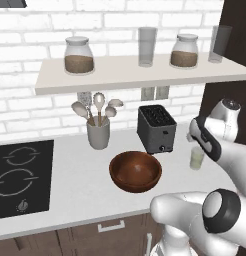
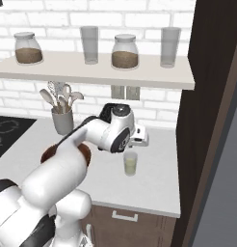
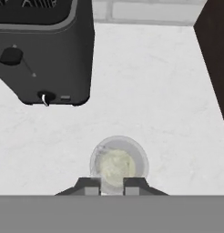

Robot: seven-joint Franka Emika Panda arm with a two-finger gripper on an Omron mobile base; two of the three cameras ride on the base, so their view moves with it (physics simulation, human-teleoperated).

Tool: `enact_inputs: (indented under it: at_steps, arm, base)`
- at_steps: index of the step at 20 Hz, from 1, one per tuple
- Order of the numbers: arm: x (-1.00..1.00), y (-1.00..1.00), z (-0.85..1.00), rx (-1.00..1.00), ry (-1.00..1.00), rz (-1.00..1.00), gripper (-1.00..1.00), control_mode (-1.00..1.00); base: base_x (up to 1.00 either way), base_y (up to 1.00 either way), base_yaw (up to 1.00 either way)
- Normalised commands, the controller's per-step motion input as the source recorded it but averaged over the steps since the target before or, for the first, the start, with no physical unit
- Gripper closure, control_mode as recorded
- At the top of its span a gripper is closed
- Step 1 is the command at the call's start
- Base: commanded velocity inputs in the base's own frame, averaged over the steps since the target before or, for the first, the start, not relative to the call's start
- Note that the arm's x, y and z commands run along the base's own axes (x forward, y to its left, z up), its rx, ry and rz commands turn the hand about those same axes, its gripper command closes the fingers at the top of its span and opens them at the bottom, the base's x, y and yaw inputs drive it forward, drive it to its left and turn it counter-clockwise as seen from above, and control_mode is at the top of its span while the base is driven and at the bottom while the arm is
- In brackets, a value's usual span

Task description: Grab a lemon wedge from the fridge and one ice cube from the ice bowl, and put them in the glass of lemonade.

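Right now the gripper [image 3: 113, 185] is hanging directly over the glass of lemonade [image 3: 117, 164], looking straight down into the pale liquid, with the two dark tips showing at the bottom of the hand view on either side of the glass's near rim. Whether the jaws are parted and empty or pinching something tiny I cannot tell; nothing yellow or icy is showing between them. The main risk from here, as I judge it, is coming down off-centre: a finger catching the rim could tip the small tumbler or shove it across the counter [image 1: 80, 175] toward the toaster [image 1: 156, 128], which is standing near it on the left. Anything released while the hand is sitting too high or to one side could also bounce off the rim and be lost on the white surface. The arm is reaching forward from the base with its forearm stretched past the right side of the ice bowl [image 1: 135, 171], the wrist bent so the hand is pointing downward above the glass [image 2: 131, 164], which is sitting on the counter between the toaster and the dark cabinet wall [image 2: 207, 120].
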Motion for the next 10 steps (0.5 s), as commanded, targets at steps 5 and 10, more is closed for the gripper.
enact_inputs:
  at_steps: [5, 10]
  arm:
    - [0.14, -0.20, -0.16, 0.00, 0.00, -0.01, 1.00, -1.00]
    - [0.17, -0.13, 0.00, 0.00, 0.00, 0.00, 1.00, -1.00]
  base:
    - [0.00, 0.00, 0.00]
    - [0.00, 0.00, 0.00]
